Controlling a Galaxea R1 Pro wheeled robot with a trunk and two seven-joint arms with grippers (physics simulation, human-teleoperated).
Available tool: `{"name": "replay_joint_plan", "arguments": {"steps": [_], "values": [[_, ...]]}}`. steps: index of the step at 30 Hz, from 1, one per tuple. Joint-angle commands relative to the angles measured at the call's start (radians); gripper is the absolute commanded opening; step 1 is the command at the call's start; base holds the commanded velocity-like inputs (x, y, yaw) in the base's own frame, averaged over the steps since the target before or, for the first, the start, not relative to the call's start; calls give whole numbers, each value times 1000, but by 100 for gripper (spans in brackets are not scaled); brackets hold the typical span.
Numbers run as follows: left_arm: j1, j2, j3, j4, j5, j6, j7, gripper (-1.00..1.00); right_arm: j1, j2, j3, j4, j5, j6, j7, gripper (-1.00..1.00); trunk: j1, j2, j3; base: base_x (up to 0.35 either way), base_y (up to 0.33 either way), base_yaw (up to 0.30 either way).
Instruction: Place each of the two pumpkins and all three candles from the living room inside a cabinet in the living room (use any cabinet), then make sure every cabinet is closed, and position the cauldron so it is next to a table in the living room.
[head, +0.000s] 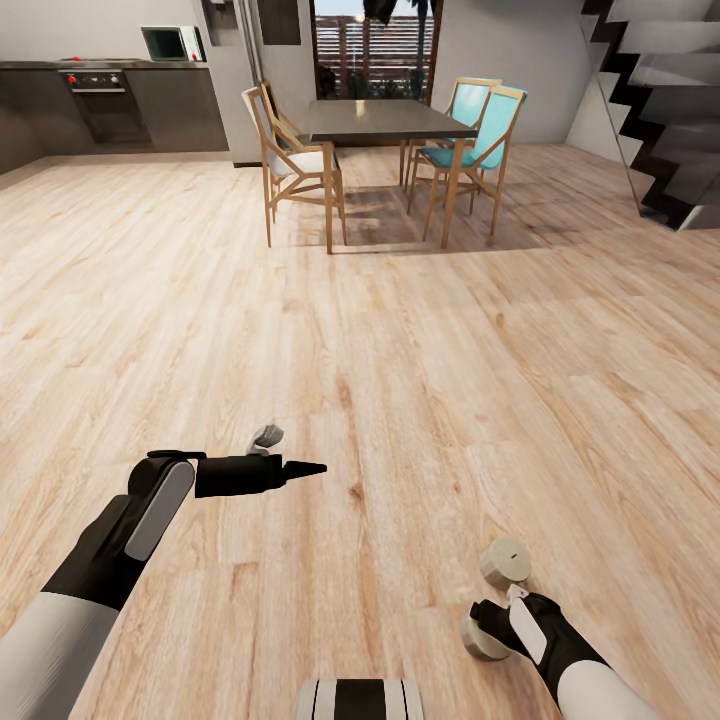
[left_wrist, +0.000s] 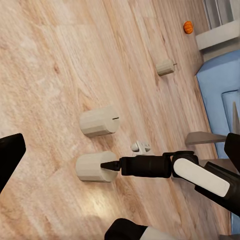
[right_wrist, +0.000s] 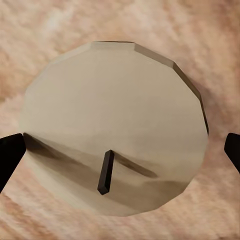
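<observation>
Two cream candles stand on the wood floor at my lower right. My right gripper (head: 492, 622) hangs straight above the nearer candle (head: 480, 643), open, with a finger (right_wrist: 10, 156) on either side of its top (right_wrist: 115, 125) and not closed on it. The other candle (head: 505, 561) stands free just beyond. The left wrist view shows both, the nearer candle (left_wrist: 92, 167) under the right gripper's tip (left_wrist: 105, 165) and its neighbour (left_wrist: 99, 120), plus a third candle (left_wrist: 165, 67) and an orange pumpkin (left_wrist: 188, 27) farther off. My left gripper (head: 312, 467) is open, high over bare floor, pointing toward the candles.
A dark dining table (head: 385, 120) with wooden chairs stands ahead, a kitchen counter (head: 110, 95) at the back left, a staircase (head: 660, 110) at the right. Open floor lies between. A blue piece of furniture (left_wrist: 220, 85) sits past the third candle.
</observation>
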Motion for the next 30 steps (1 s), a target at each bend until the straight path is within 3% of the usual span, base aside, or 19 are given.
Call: {"name": "replay_joint_plan", "arguments": {"steps": [1,30], "values": [[-1,0,-1,0,-2,3,-4,100,1,0,-2,1,3,5,-6,100,0,0,-1,0,0,0],[-2,-2,-1,0,-1,3,-3,100,1,0,-1,1,3,5,-6,100,-2,1,15,0,0,0]]}}
